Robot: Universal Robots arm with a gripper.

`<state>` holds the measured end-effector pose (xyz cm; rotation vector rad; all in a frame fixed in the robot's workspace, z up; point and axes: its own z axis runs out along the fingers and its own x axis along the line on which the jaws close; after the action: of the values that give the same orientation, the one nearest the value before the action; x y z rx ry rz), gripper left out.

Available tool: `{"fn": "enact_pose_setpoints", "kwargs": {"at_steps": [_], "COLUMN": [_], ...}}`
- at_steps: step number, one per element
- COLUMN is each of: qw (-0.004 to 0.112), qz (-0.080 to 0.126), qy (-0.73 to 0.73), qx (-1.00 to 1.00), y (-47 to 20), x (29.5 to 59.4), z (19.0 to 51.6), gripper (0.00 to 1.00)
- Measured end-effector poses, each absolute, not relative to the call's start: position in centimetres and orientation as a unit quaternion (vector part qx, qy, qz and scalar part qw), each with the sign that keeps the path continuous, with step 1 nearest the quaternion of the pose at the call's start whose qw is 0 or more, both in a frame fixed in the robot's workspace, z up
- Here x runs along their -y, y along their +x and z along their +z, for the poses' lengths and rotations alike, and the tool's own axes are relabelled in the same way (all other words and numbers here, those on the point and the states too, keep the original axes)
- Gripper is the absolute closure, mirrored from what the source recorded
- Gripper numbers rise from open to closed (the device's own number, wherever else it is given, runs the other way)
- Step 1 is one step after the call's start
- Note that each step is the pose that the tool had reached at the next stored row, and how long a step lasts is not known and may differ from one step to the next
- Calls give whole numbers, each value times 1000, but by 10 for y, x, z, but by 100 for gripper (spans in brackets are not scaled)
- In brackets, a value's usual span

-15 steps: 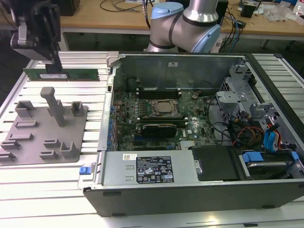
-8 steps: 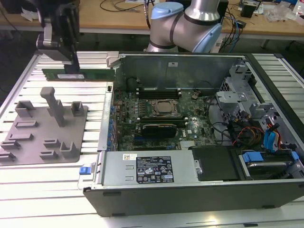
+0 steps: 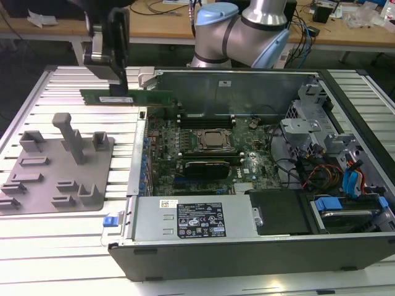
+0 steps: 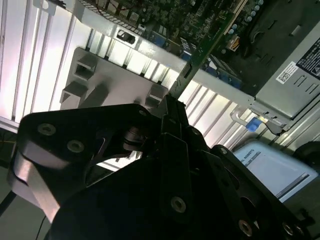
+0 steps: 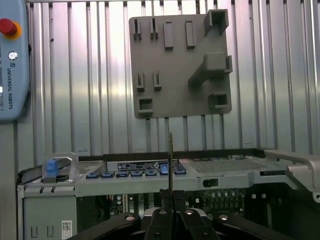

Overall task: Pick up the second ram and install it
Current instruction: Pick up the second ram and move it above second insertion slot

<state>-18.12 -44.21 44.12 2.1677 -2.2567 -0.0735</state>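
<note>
A ribbed, silver-white metal table [image 3: 58, 250] carried two loads in the exterior view. A grey plastic holder tray [image 3: 46, 185] with upright posts lay flat toward 9 o'clock. An open computer case [image 3: 247, 254] stood from the centre out to 3 o'clock, near the tray, with a strip of bare slats between them. In the first wrist view, a pale blue handset [image 5: 12, 60] with a red button lay at the table's edge, well apart from the tray.

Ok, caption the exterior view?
Gripper holds the second ram over the edge of the open computer case, near the grey tray.
</note>
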Motion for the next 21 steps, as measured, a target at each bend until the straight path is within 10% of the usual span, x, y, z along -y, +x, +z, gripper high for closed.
{"fn": "enact_pose_setpoints", "kwargs": {"at_steps": [21], "qw": [5], "qz": [-24], "qy": [677], "qx": [736], "y": [-93], "x": [442], "z": [439], "gripper": [91]}}
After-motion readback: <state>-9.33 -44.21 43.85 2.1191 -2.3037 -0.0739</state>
